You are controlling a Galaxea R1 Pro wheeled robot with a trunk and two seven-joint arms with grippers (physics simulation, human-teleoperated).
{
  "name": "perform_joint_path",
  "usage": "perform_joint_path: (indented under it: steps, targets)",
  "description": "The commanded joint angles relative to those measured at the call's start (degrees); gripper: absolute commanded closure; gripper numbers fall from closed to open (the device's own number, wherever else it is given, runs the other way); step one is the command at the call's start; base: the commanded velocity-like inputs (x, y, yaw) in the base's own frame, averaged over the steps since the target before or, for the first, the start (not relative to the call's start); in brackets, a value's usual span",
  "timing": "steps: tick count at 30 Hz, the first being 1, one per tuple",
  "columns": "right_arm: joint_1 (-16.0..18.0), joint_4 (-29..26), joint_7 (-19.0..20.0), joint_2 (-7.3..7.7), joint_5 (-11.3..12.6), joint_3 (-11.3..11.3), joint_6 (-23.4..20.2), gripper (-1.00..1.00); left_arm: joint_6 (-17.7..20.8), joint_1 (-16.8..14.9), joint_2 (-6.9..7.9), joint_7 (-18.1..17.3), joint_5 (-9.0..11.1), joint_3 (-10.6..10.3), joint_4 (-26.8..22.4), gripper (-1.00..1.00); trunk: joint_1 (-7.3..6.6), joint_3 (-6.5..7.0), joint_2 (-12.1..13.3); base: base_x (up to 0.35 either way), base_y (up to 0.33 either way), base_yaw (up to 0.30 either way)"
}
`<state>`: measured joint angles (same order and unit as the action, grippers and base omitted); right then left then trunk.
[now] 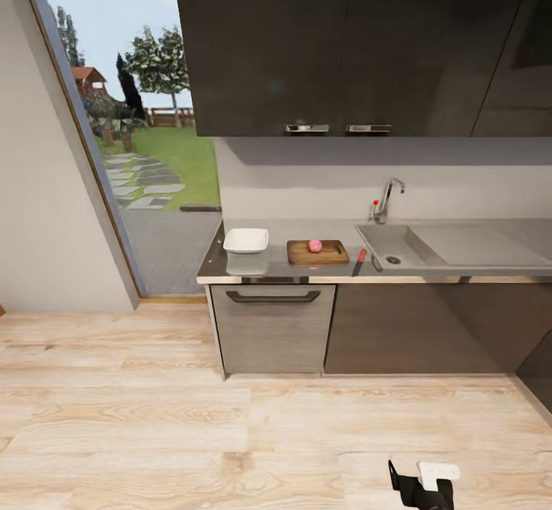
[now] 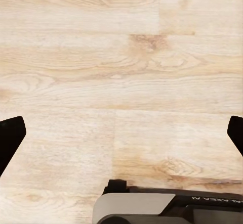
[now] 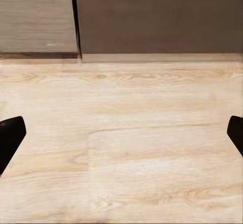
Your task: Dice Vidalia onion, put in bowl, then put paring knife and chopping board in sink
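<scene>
Both grippers (image 2: 121, 133) (image 3: 121, 133) spread wide, empty; we'd pinch the knife (image 1: 358, 262), light and slippery, by its red handle, at the board's (image 1: 317, 252) 3 o'clock.

sink (image 1: 460, 245) cropped at frame edge (right side), paring knife (image 1: 358, 262) blade indistinct

Pale wood-plank floor (image 1: 153, 418); glossy dark wall cabinets (image 1: 330, 42) with chrome handles; grey appliance door (image 1: 272, 330) — dark bar handle; tall window (image 1: 130, 111) — garden outside.
</scene>
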<state>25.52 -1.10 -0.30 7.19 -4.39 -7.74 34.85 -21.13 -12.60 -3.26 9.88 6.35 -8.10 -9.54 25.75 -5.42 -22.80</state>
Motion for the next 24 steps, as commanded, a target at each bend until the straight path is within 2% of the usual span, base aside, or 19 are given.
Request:
perform_joint_path:
  steps: [1, 6, 14, 19, 24]
  targets:
    - [0.1, 0.0, 0.0, -0.14, -0.4, -0.5, -0.1, -1.0, -0.2, -0.1, 0.01, 0.2, 0.6, -0.5, 0.0, -1.0, 0.03, -0.12, -0.1, 0.0, 0.0, 0.0]
    - [0.1, 0.0, 0.0, -1.99, -0.4, -0.4, -1.2, -1.0, -0.2, 0.0, 0.01, 0.2, 0.6, -0.5, 0.0, -1.0, 0.03, -0.12, -0.1, 0.0, 0.0, 0.0]
    - [0.1, 0.0, 0.1, -6.33, -0.4, -0.4, -1.4, -1.0, -0.1, 0.0, -0.07, 0.2, 0.6, -0.5, 0.0, -1.0, 0.03, -0.12, -0.1, 0.0, 0.0, 0.0]
    - [0.1, 0.0, 0.1, -7.26, -0.4, -0.5, -1.4, -1.0, -0.1, 0.0, -0.08, 0.2, 0.6, -0.5, 0.0, -1.0, 0.03, -0.12, -0.1, 0.0, 0.0, 0.0]
    - [0.1, 0.0, 0.0, -7.35, -0.5, -0.5, -1.5, -1.0, -0.1, 0.0, -0.08, 0.2, 0.6, -0.5, 0.0, -1.0, 0.03, -0.12, -0.1, 0.0, 0.0, 0.0]
